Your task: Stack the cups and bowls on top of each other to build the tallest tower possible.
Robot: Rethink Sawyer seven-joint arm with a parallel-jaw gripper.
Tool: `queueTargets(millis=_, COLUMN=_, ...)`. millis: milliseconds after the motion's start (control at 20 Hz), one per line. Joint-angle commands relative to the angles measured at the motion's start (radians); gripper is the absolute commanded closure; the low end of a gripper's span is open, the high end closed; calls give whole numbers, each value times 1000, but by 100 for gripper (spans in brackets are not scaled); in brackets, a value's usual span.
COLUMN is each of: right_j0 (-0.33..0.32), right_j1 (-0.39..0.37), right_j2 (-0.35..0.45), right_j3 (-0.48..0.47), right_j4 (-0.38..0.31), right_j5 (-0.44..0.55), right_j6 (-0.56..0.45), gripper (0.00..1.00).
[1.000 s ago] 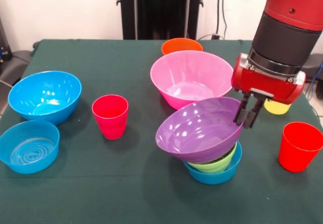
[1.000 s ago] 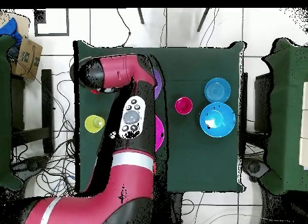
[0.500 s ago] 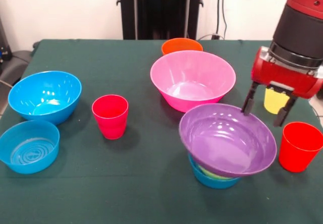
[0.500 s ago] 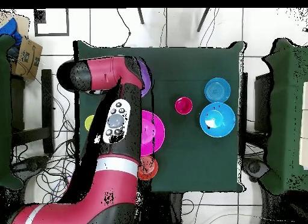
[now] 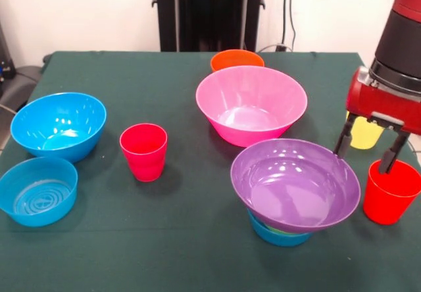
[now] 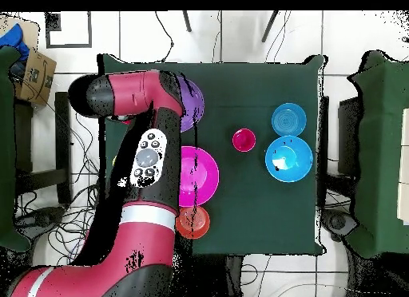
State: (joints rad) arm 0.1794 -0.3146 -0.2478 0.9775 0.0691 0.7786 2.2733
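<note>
No brand, label or writing can be read on any of the cups or bowls. The purple bowl (image 5: 295, 183) sits mouth-up on a small blue bowl (image 5: 279, 230) near the front of the green desk (image 5: 184, 252), its rim close to level; a sliver of lime green (image 5: 281, 228) shows between the two — that short pile is the only stack on the desk. Just behind it the big pink bowl (image 5: 251, 104) stands upright on the cloth by itself, and the small orange bowl (image 5: 237, 60) stands behind that, partly hidden by the pink rim.

The claw (image 5: 370, 149) hangs at the right side of the front view, its two dark fingers spread apart and pointing straight down, holding nothing. One finger is beside the purple bowl's rim, the other is over the far rim of a red cup (image 5: 391, 191) that stands upright, mouth up, on the desk. A yellow cup (image 5: 362, 134) stands behind the claw, partly hidden by it.

On the other side of the desk a second red cup (image 5: 144, 151) stands upright, well apart from the pile. Beyond it are two more blue bowls, both mouth-up — a deeper one (image 5: 58, 125) and, just in front of it, a shallower one (image 5: 37, 190) with ridged rings on its floor.

In the overhead view the arm (image 6: 148, 162) covers most of the purple bowl.
</note>
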Motion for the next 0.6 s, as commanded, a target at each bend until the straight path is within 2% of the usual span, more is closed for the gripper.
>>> queueTargets(millis=50, right_j0=7, right_j1=23, right_j2=35, right_j3=-7, right_j4=31, right_j5=81, right_j6=180, gripper=0)
queueTargets(millis=200, right_j0=-5, right_j1=1, right_j2=48, right_j3=29, right_j4=40, right_j5=60, right_j6=144, gripper=0)
queueTargets(millis=600, right_j0=-75, right_j1=-140, right_j2=128, right_j3=271, right_j4=44, right_j5=-53, right_j6=-21, gripper=0)
